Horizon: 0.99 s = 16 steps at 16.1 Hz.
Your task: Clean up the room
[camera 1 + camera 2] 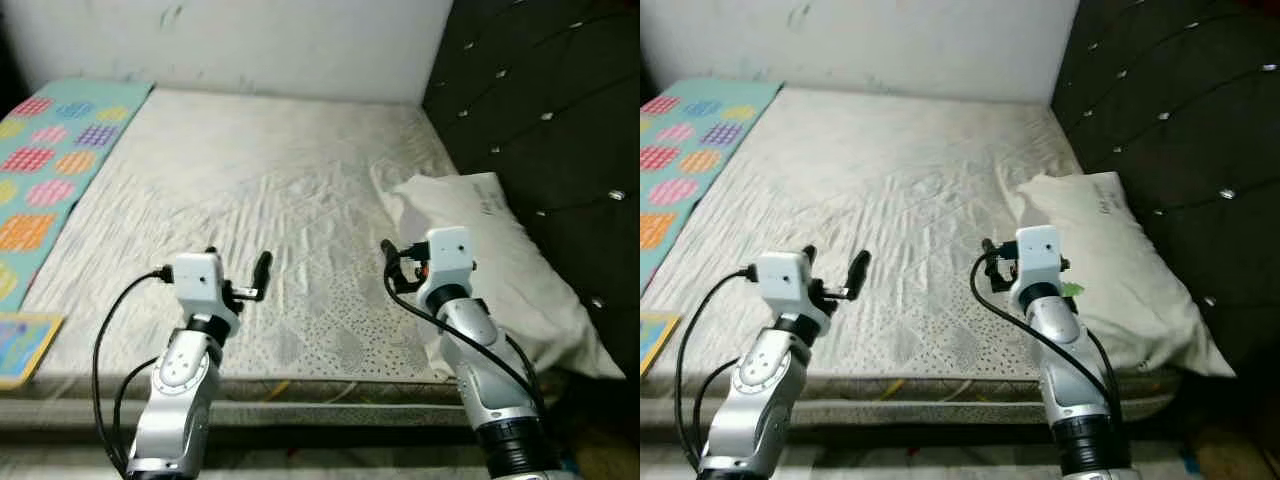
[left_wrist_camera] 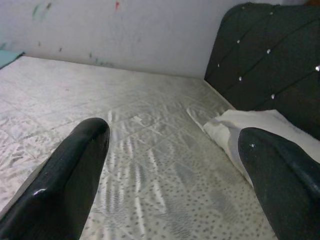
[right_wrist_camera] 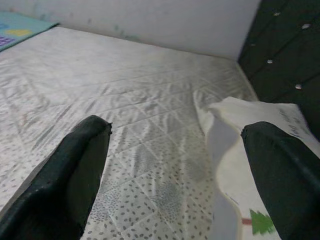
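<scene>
Bed: one mattress [image 1: 250, 200], quilted in a diamond pattern, pale grey-white with a slight sheen, speckled with small dark dots near the front edge, creased in the middle
Pillow: one pillow [image 1: 500, 260], white, soft and rumpled, lying on the mattress at the robot's right against the headboard; faint grey writing near its far end, too small to read; a small green tree print on the near part in the right wrist view
Headboard: dark tufted headboard [image 1: 540, 110], diamond-buttoned with shiny studs
Blanket: one colourful blanket [image 1: 45, 160], teal with round checked patches in pink, orange and yellow, along the bed's left side
Left gripper [image 1: 262, 268]: fingers spread wide, holding nothing, above the mattress front
Right gripper [image 1: 392, 262]: fingers spread wide, empty, just beside the pillow's near edge
</scene>
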Available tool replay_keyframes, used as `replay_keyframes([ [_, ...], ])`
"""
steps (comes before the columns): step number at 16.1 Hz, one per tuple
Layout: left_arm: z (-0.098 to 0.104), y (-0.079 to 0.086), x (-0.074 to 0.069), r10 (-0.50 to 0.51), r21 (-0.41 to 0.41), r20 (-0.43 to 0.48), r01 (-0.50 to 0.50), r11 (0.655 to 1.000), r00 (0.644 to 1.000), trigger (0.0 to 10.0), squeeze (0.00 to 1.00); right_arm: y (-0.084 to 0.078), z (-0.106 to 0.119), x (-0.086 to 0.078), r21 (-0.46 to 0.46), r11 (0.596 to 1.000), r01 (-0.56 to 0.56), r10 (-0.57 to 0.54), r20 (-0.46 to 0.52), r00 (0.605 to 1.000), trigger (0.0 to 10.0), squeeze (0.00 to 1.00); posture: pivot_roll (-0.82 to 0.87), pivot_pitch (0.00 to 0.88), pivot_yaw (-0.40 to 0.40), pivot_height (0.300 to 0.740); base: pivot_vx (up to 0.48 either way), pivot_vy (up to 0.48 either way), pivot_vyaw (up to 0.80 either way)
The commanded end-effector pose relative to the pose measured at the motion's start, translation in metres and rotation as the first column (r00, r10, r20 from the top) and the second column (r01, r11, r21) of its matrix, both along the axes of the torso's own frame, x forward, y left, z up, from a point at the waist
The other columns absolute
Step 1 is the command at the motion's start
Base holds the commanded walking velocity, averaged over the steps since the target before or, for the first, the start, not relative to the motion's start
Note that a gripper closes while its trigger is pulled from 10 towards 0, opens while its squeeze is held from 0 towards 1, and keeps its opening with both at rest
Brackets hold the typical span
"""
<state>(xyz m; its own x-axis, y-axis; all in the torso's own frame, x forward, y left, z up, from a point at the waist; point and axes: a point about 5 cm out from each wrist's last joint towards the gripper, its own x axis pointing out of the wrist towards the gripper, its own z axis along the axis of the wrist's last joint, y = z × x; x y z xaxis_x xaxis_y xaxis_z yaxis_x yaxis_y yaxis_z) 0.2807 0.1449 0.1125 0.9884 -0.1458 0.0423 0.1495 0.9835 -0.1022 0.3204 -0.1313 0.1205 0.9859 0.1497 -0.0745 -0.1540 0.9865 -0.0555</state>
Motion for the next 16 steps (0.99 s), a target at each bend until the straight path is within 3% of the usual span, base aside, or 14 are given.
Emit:
replay_keyframes([
  [1, -0.0006, 0.002, 0.0003, 0.005, 0.004, 0.0, -0.005, 1.0, 1.0, 10.0, 0.0, -0.0001, -0.0004, 0.0009, -0.004, 1.0, -0.005, 0.005, -0.001, 1.0, 10.0, 0.0, -0.09, 0.018, -0.053, 0.74, 0.0, 0.398, -0.43],
  [5, -0.0008, 0.0012, 0.0018, 0.003, 0.007, 0.0, -0.003, 1.0, 1.0, 10.0, 0.0, 0.0009, -0.0004, 0.0023, -0.011, 1.0, -0.01, 0.01, 0.0, 1.0, 10.0, 0.0, -0.09, 0.019, -0.054, 0.74, 0.0, 0.332, -0.42],
  [12, 0.0053, -0.0002, 0.0004, -0.022, -0.023, 0.05, 0.023, 0.999, 0.999, 10.0, 0.0, 0.0071, 0.0006, 0.0024, -0.042, 0.998, -0.044, 0.044, 0.015, 0.999, 10.0, 0.0, -0.09, 0.025, -0.055, 0.74, 0.077, 0.0, 0.0],
  [16, 0.0049, 0.0002, 0.0005, -0.029, -0.024, 0.048, 0.03, 0.999, 0.998, 10.0, 0.0, 0.0067, 0.0007, 0.0023, -0.041, 0.998, -0.039, 0.039, 0.019, 0.999, 10.0, 0.0, -0.09, 0.026, -0.053, 0.74, 0.282, 0.0, 0.76],
])
